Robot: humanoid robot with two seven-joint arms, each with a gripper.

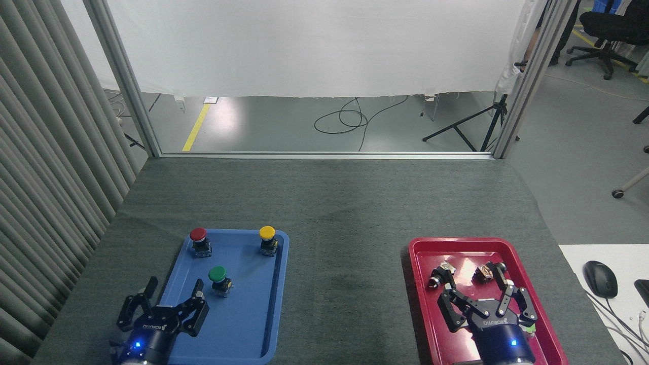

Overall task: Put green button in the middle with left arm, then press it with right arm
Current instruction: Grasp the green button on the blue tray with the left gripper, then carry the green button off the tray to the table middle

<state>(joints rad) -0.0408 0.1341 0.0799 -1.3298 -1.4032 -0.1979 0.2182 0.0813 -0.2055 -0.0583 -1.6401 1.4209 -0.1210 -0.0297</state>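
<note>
Green button (218, 277), round cap on black base, upright in blue tray (263, 324); left gripper (173, 291) at its 8 o'clock, jaws open; right gripper (479, 292) jaws open too.

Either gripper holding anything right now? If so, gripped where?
Nothing held. The left gripper is open, short of the green-capped push button in the blue plastic tray. The right gripper is open over the red plastic tray.

"ROBOTIQ" on left arm (174, 291) and right arm (479, 293)

The green button (218, 278), round green cap on a black base, is sitting upright in the blue tray (243, 324).
</note>
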